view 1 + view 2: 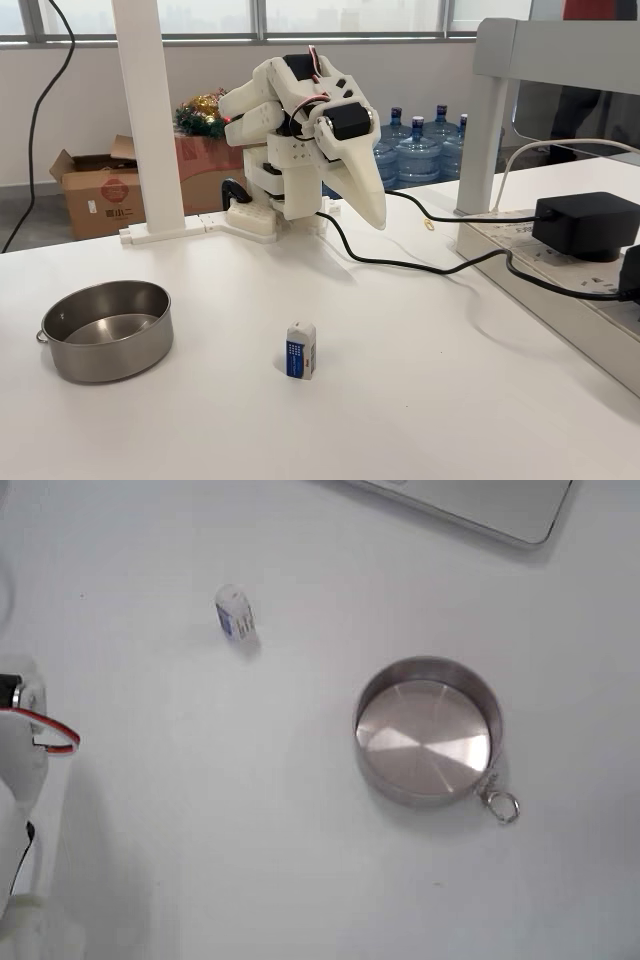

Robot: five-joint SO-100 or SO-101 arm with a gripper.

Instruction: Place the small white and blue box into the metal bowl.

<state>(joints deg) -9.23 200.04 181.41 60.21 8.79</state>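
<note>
Fixed view from the front: I see the white arm folded at the back of the white desk [420,400], its fingers [375,215] pressed together, holding nothing. Small white and blue box [301,350] stands upright mid-desk, well apart from the dull silver metal bowl [107,329] at left.

Fixed view from above: box [235,613] upper left, bowl [428,730] right, empty, its handle loop toward the lower right.

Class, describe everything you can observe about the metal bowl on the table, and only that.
The metal bowl is a round, shallow, straight-sided pan of dull silver steel with a rolled rim. Its flat base shines and reflects light in a fixed view from above. A small ring loop hangs from one side. It stands upright and empty on the white table, with nothing else touching it. The small white and blue box stands apart from it.
</note>
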